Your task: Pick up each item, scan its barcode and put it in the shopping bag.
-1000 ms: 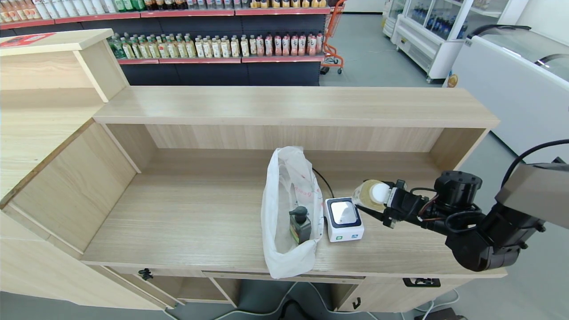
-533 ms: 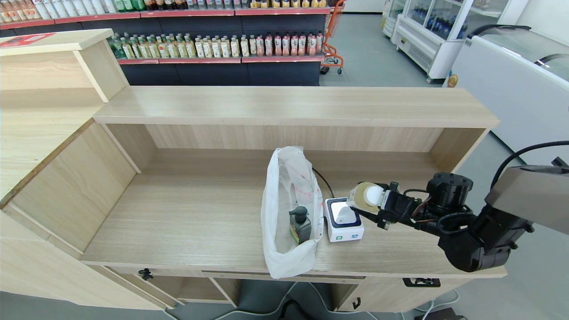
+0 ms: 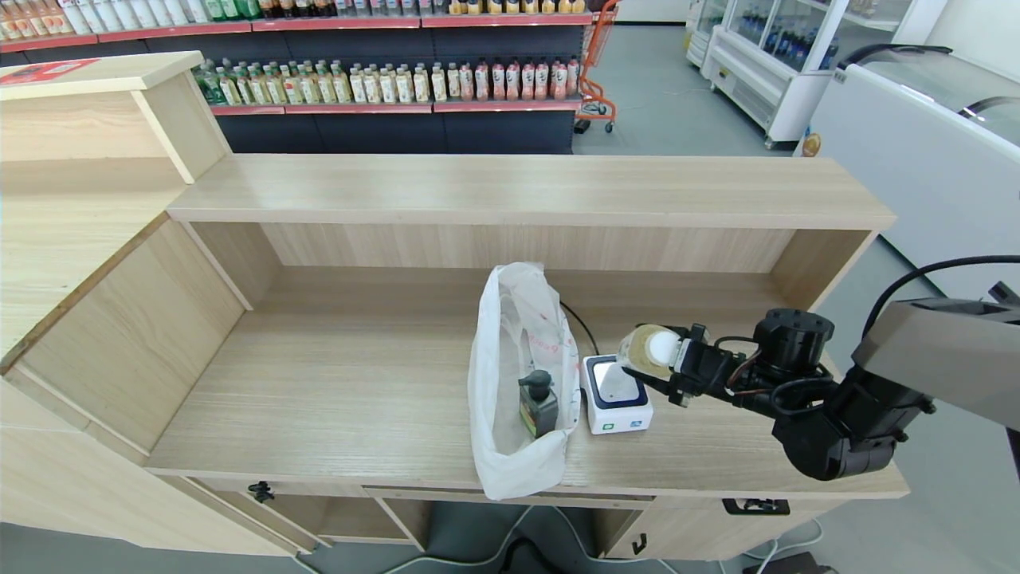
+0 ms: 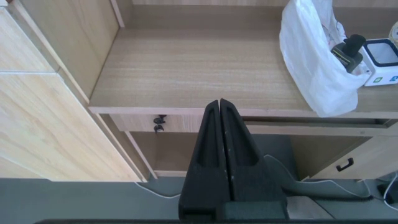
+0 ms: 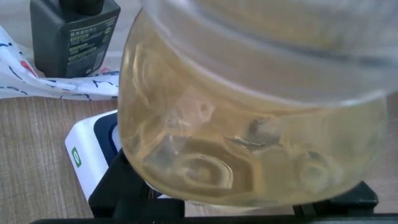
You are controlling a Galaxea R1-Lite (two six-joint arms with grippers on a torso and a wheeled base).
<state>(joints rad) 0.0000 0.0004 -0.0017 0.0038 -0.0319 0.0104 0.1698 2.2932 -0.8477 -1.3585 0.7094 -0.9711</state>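
One clear bottle (image 3: 649, 348) of amber liquid, white cap — clamped in the right gripper (image 3: 665, 368) over the scanner's edge.
Right gripper's fingers pinched the bottle at its sides and held it tilted, off the counter (image 3: 343, 383). One white scanner (image 3: 616, 392) with a dark window lay just under it, one dark cable (image 3: 580, 323) running from it to the back. Touching the scanner's left side stood one white shopping bag (image 3: 488, 375), mouth open, with one dark pump bottle (image 3: 538, 405) upright inside. Left gripper (image 4: 219, 109) — fingers pressed together, holding nothing — hung above the counter's front edge, well apart from the bag.
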